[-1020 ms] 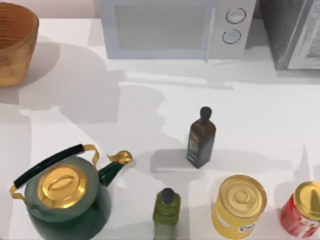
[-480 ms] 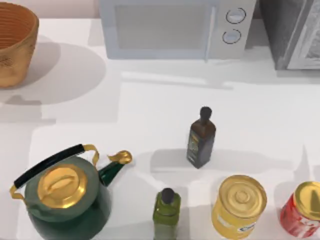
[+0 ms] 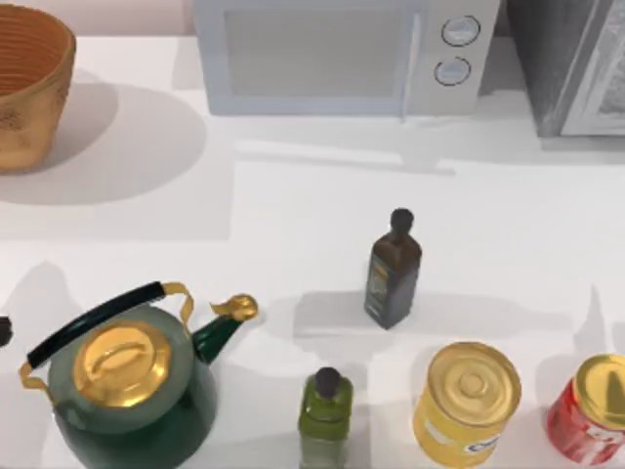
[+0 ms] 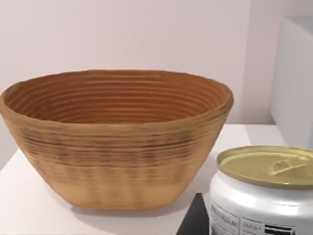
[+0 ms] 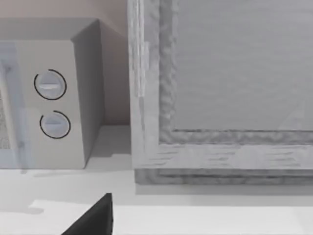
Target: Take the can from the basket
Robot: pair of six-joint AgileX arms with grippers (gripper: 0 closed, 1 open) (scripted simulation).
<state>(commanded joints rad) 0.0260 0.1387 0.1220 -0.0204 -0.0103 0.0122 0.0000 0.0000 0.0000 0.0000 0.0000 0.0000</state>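
Can out of the wicker basket

The short white can (image 4: 264, 196), gold-lidded, stood beside the ribbed woven basket (image 4: 117, 142); whether either gripper's fingers pinched anything could not be told.

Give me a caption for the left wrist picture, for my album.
A small white-labelled can with a pale gold lid sits outside the woven basket, close to the camera.

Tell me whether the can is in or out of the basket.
Out. In the left wrist view the can stands upright in front of the basket, outside its wall; the visible ribbed inside holds nothing.
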